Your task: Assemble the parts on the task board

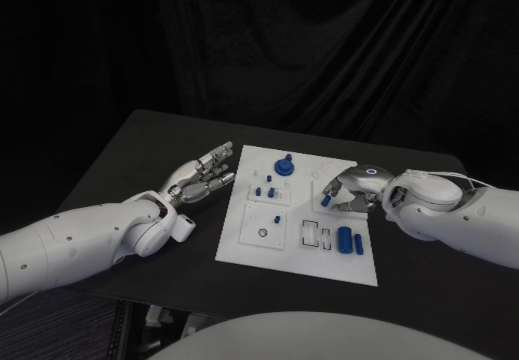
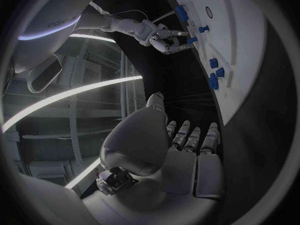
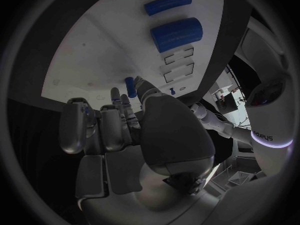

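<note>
Head view: nearest the robot, the black counter (image 1: 130, 142) carries the white rectangular task board (image 1: 254, 251), which lies flat in the middle between the two arms. At the board's near right corner two blue cylindrical parts lie side by side, a thick one (image 1: 344, 239) and a thin one (image 1: 358, 243), just beside a pair of narrow rectangular slots (image 1: 311, 234). Left of these, a raised square plate with a round hole (image 1: 263, 233) holds a small blue peg (image 1: 277, 220) standing near its far edge.

Farther on, the silver left hand (image 1: 201, 177) hovers above the counter just beside the board's left edge, fingers spread and straight, holding nothing. Across from it the silver right hand (image 1: 352, 189) hangs over the board's right side with its fingers curled down around a small blue part (image 1: 325, 200); most of that part is in view, but whether it is pinched or merely touched cannot be told. Between the hands, two short blue pieces (image 1: 265, 192) stand in a small block.

Farthest away, a blue knob on a round base (image 1: 284, 166) stands upright near the board's far edge.

In the right wrist view the fingertips (image 3: 115, 96) sit against a slim blue peg (image 3: 130, 86) standing on the white board (image 3: 87, 50), with the thick blue cylinder (image 3: 177, 34) beyond.
</note>
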